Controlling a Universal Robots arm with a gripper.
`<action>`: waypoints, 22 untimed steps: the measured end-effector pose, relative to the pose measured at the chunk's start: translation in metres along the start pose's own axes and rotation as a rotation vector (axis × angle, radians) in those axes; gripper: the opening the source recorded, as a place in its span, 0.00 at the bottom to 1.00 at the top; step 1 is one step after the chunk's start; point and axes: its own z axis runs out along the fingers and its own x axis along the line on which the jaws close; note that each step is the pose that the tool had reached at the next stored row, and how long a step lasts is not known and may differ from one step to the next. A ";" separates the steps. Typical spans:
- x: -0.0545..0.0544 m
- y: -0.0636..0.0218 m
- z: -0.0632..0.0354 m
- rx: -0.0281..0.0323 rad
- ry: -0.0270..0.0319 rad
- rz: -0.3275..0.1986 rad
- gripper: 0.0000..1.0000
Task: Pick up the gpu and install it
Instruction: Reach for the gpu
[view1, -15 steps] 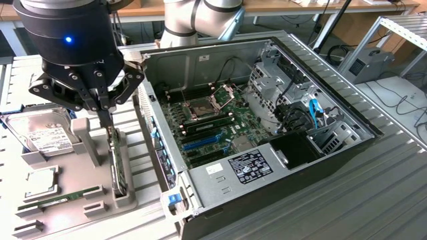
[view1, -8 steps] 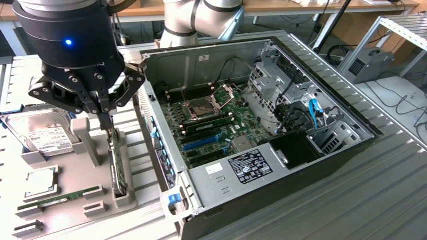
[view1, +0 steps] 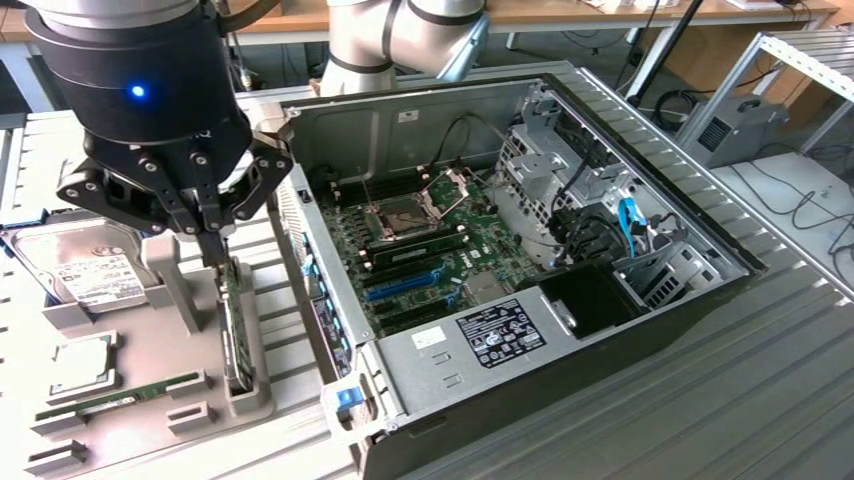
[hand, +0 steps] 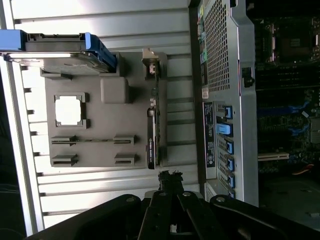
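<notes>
Silver-grey arm (view1: 400, 35) with rounded joints; a black cylinder (view1: 140, 60) bearing a blue light (view1: 136, 92); black linkage gripper (view1: 214, 242) with silver pins.

I read nothing: print too fine on the black label (view1: 501, 333) inside the computer case (view1: 387, 125) and the white label (view1: 100, 281) of the hard drive (view1: 40, 250) beside it.

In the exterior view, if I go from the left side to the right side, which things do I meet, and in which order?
hard drive → gpu, standing on its edge → motherboard inside the open computer case → blue cable
</notes>
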 end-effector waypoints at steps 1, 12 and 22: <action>0.000 -0.0007 0.0000 0.0005 0.0000 0.000 0.11; -0.001 -0.0090 0.0003 0.0061 -0.0004 0.000 0.11; -0.001 -0.0168 0.0006 0.0119 -0.0009 0.000 0.11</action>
